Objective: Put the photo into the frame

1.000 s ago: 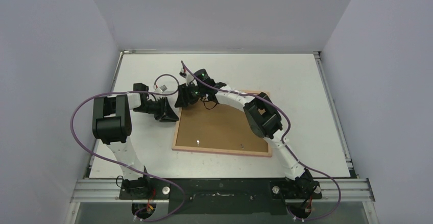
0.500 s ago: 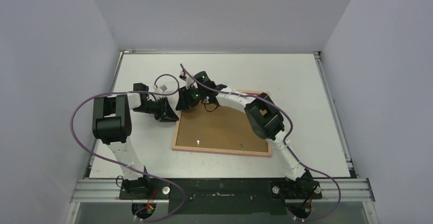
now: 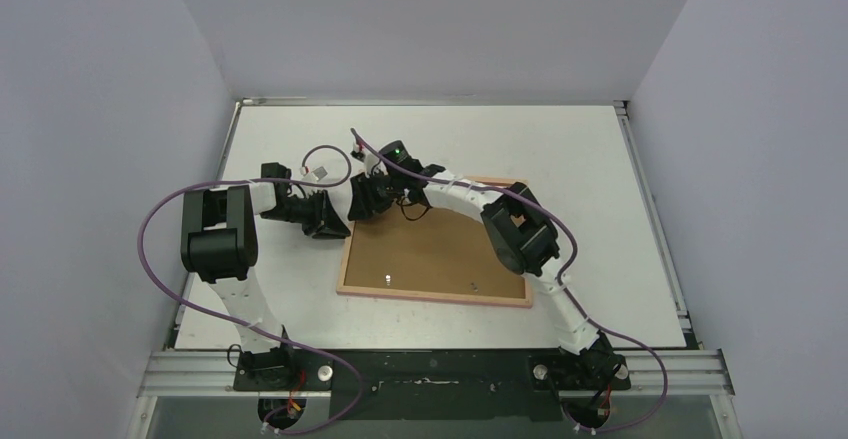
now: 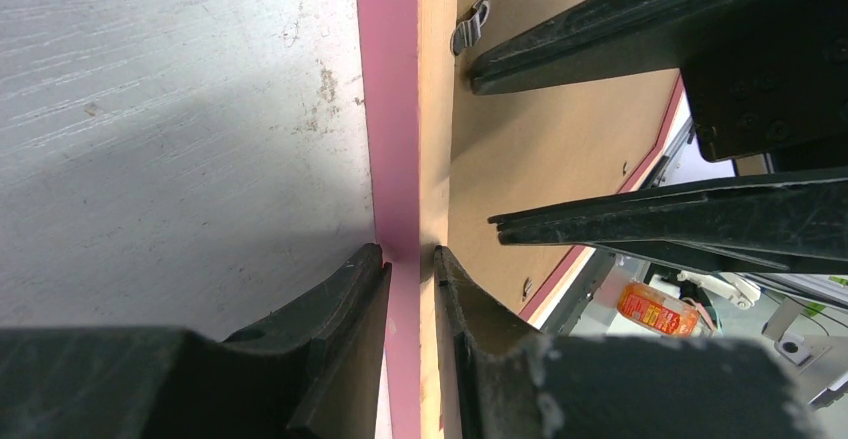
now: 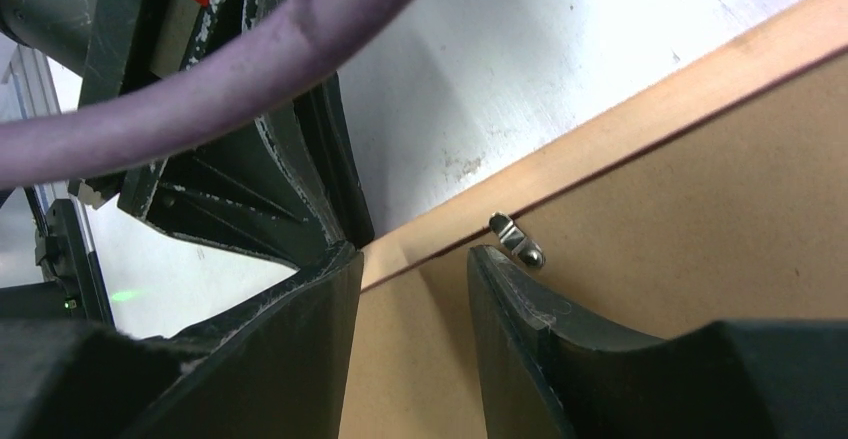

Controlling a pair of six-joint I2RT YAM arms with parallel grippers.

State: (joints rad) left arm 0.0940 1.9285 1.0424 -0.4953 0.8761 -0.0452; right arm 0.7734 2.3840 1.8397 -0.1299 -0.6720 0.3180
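Left tool [image 4: 410, 259] clenched on the frame [image 4: 390, 109]: one finger sits outside the pink rail and the other on its inner side, against the brown backing [image 4: 540, 139]. The grip is at the frame's 9 o'clock edge, near the middle. The frame lies flat, back side up, at the centre of the white tabletop [image 3: 560, 139], its long sides running from 9 to 3 o'clock and the backing filling it edge to edge.

The right tool [image 5: 415, 254] reaches in from the 4 o'clock side to the frame's 9 o'clock edge, just beside the left tool. Its jaws stand parted, tips down at the backing by the rail, grasping nothing. A small metal clip [image 5: 515, 239] lies on the backing at the rail, just beside one of the right tool's fingers. Two small pale fittings [image 3: 386, 280] show on the backing near the frame's 6 o'clock edge in the overhead view. A purple cable [image 5: 250, 59] crosses the top of the right wrist view, over the left tool's dark body.
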